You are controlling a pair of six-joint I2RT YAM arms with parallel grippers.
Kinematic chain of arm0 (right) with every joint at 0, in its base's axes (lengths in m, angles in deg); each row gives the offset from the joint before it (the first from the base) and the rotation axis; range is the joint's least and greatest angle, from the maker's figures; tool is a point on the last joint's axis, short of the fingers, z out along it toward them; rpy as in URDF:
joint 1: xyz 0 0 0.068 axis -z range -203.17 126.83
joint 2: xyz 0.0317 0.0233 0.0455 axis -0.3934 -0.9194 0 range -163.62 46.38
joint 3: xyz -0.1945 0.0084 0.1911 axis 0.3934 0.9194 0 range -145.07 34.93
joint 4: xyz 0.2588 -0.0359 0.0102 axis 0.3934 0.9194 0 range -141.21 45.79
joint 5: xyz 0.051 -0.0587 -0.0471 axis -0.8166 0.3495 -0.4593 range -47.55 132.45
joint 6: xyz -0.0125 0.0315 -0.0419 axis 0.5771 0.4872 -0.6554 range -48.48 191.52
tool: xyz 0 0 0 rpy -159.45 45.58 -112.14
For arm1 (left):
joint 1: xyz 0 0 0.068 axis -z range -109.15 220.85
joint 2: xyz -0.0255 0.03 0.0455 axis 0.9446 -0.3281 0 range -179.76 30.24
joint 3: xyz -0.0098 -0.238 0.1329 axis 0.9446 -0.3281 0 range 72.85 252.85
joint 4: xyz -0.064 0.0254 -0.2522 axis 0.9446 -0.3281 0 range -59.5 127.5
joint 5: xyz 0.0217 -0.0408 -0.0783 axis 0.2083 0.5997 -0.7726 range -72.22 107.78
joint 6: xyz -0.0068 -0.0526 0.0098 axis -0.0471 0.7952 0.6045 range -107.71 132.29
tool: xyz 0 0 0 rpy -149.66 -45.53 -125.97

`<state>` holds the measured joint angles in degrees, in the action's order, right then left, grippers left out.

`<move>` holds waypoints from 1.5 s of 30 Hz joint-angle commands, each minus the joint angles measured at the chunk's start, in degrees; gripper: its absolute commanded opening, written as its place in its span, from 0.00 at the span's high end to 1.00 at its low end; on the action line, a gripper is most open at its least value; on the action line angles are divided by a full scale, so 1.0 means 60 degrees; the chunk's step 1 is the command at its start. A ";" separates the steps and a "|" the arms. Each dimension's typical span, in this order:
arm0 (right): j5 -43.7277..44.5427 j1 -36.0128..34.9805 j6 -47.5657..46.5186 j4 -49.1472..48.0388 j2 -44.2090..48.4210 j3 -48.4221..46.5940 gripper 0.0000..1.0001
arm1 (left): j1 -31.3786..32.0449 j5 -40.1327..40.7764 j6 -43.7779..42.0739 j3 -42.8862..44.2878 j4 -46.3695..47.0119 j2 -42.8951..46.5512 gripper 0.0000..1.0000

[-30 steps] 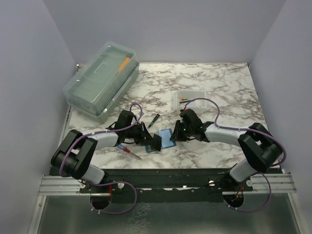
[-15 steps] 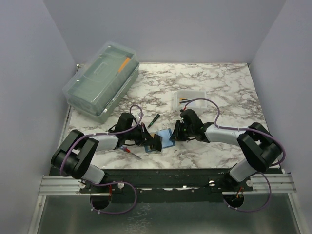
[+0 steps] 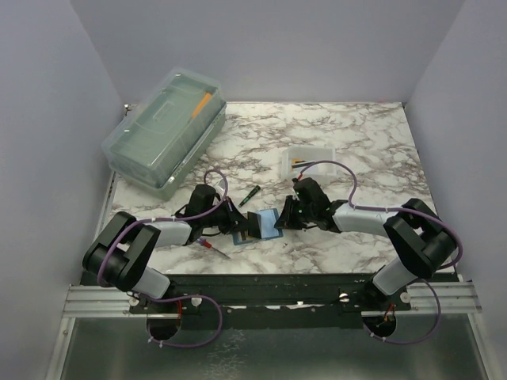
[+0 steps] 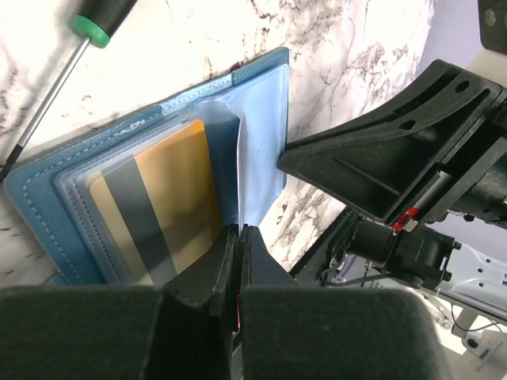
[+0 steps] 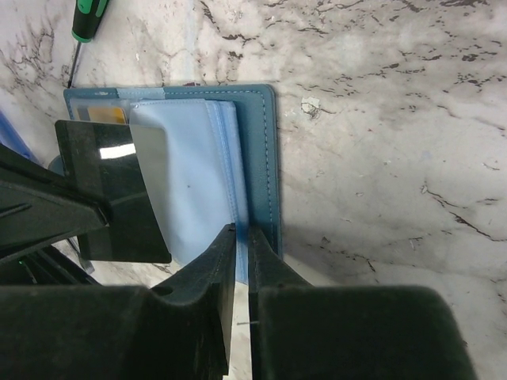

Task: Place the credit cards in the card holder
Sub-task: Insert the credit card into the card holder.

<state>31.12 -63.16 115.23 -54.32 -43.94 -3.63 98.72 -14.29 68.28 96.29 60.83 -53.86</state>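
At the far left, the clear lidded box (image 3: 162,131) holds an orange stick-like item (image 3: 203,103). The left gripper (image 4: 238,234) has its fingers pressed together on a dark card (image 5: 111,198) standing on edge over the card holder (image 5: 265,158). The teal holder lies open near the table's front centre, its pale blue sleeves fanned out. One clear sleeve holds a gold card (image 4: 170,198) with a dark stripe. The right gripper (image 5: 238,237) is nearly closed at the sleeves' edge; I cannot tell whether it pinches them. Farther right, the translucent tray (image 3: 310,150) holds something flat and orange-edged.
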 commanded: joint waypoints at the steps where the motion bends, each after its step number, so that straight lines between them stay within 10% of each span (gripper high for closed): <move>1: -0.0281 -0.0001 0.0047 0.0069 -0.0245 0.0246 0.88 | 0.0041 0.0677 0.0064 -0.0117 0.0660 0.0094 1.00; 37: -0.0809 0.0000 0.0726 -0.1022 -0.0355 0.0739 0.98 | 0.0875 0.1768 0.0595 -0.1103 0.3902 -0.1080 0.99; 45: -0.0819 0.0000 0.0867 -0.1170 -0.0267 0.0933 0.99 | 0.0885 0.1698 0.0838 -0.1197 0.3367 -0.0886 0.60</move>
<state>27.51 -62.50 120.04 -62.82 -44.84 0.41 103.47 -4.77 72.76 89.96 82.23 -59.78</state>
